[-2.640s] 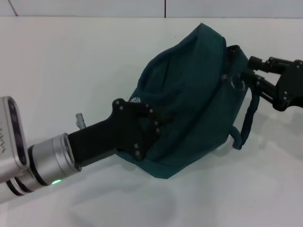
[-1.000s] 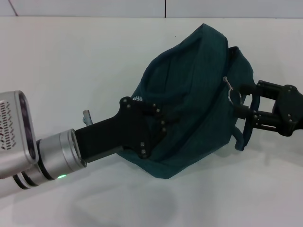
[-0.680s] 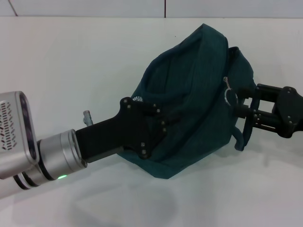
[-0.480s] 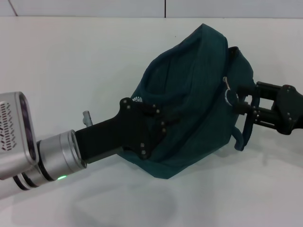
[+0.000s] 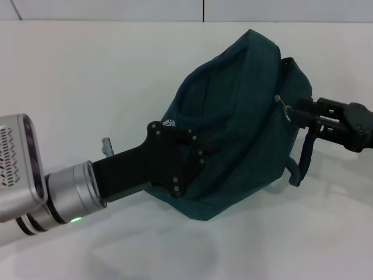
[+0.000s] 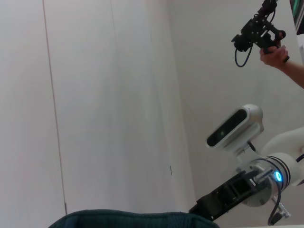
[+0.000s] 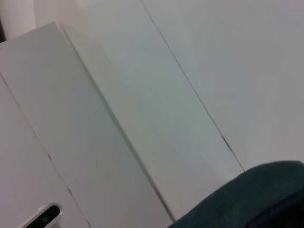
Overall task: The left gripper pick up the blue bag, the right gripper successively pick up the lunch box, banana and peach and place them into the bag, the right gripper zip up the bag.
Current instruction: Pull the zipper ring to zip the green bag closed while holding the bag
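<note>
Silver-wristed left pincer point(image 5: 195, 153) reaches in from the near left — fingers clamped on the lower left side of the blue bag point(image 5: 245, 111), just below its white logo. Bag sits bulged on the white table point(image 5: 87, 81), one looped handle hanging at its right. Beyond, the right pincer point(image 5: 294, 112) — fingers part open at the zipper's metal ring pull point(image 5: 282, 104).

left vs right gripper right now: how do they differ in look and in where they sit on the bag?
The left gripper has a silver wrist with a green light; the right gripper is black throughout. The left gripper is pressed into the lower left side of the blue bag; the right gripper is at its right end, by the zipper pull. Both are black jointed claws touching the bag.
</note>
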Robot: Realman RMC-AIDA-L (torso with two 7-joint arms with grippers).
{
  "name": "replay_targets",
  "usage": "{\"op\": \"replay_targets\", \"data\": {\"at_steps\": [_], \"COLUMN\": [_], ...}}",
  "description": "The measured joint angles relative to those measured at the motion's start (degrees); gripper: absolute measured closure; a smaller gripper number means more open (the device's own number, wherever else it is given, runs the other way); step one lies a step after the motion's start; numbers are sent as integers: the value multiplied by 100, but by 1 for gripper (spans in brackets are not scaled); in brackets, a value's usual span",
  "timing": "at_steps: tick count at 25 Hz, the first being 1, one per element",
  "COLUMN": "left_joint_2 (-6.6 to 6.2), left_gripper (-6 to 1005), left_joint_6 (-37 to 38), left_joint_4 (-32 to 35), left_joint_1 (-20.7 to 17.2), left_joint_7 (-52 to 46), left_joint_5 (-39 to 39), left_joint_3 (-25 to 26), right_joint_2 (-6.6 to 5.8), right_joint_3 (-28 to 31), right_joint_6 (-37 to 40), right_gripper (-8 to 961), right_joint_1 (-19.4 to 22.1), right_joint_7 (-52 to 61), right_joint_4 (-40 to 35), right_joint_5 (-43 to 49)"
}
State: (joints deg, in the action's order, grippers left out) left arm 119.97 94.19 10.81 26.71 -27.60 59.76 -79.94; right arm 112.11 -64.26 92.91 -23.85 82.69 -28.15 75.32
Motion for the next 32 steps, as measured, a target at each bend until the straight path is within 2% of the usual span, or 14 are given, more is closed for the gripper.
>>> {"op": "replay_targets", "data": {"at_steps": [7, 14, 25, 32], "left_joint_2": [4, 15, 27, 26], "left_gripper": [957, 957, 957, 958], "left_joint_6": [-2, 5, 6, 1], "left_joint_4": [0, 0, 0, 0], "left_joint_1": [5, 2, 18, 7], "left_joint_7": [0, 0, 0, 0], "left_joint_5": [6, 9, 10, 9], "left_joint_3": [-23, -77, -84, -84], "right_joint_2": [8, 10, -20, -31], "right_joint_3": [297, 267, 319, 325], "right_joint_6": [-55, -169, 382, 465], "right_gripper": [406, 428, 462, 484], "right_joint_1": [62, -160, -163, -146], "right_joint_7": [31, 245, 356, 372], "right_joint_4": [19, 146, 147, 296], "right_joint_5": [11, 291, 409, 406]}}
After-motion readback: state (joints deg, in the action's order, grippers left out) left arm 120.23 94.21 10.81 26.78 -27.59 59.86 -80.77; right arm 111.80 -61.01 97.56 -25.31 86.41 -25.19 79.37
